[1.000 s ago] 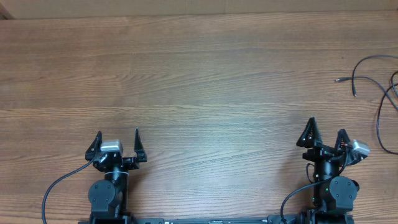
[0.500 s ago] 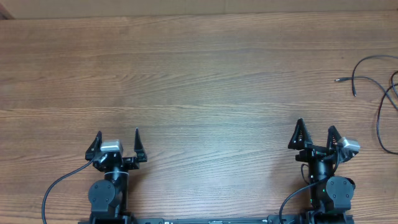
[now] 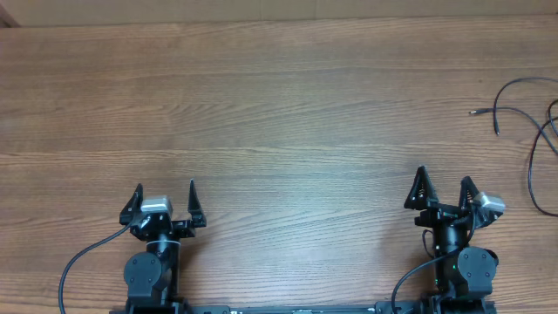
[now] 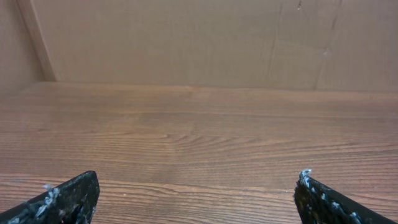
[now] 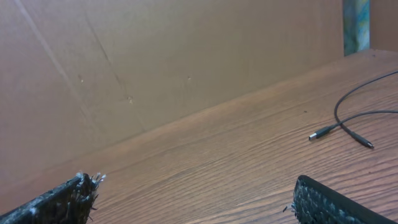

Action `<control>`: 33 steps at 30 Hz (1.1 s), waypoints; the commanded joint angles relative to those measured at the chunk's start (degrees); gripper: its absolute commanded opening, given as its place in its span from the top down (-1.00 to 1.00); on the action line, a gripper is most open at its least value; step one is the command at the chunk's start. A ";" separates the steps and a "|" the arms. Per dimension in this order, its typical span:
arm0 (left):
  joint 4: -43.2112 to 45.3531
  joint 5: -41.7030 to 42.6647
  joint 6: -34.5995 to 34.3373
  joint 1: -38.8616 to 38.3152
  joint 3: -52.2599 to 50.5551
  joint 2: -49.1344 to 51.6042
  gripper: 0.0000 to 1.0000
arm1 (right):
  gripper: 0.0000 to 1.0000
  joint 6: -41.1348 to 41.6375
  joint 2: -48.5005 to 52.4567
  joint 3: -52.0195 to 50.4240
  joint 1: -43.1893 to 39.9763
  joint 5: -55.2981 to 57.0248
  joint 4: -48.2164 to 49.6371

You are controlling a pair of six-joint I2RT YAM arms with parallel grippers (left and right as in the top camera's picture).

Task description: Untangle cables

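The cables (image 3: 532, 131) are thin black strands lying loose at the far right edge of the wooden table, partly cut off by the frame. One plug end points left and one toward the front near the table's right side. In the right wrist view the strands and plugs (image 5: 348, 127) lie far ahead to the right. My right gripper (image 3: 443, 181) is open and empty near the front edge, well short of the cables; its fingertips show in the right wrist view (image 5: 196, 190). My left gripper (image 3: 166, 190) is open and empty at the front left, also seen in the left wrist view (image 4: 198, 186).
A wooden table (image 3: 261, 105) fills the view. A brown cardboard wall (image 4: 186, 37) stands along the far edge. Thick black arm cables (image 3: 78, 262) trail beside both arm bases at the front.
My right gripper turned slightly left and shifted left between one second ago and half a second ago, then held still. The left arm and the cables have not moved.
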 commanded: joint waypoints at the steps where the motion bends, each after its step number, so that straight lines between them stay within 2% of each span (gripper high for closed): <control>1: 0.07 -0.31 -0.76 0.28 -0.22 -0.59 -0.99 | -1.00 -0.39 -0.46 -0.61 -0.17 0.17 0.13; 14: 0.07 -0.31 -0.76 0.28 -0.22 -0.59 -0.99 | -1.00 -0.46 -0.46 -0.61 -0.17 0.42 0.13; 20: 0.09 -0.28 -0.76 0.28 -0.22 -0.59 -0.99 | -1.00 -10.10 -0.46 -0.61 -0.15 -3.17 -0.13; 33: 0.09 -0.28 -0.76 0.28 -0.22 -0.59 -0.99 | -1.00 -10.54 -0.46 -0.61 -0.17 -5.92 -0.39</control>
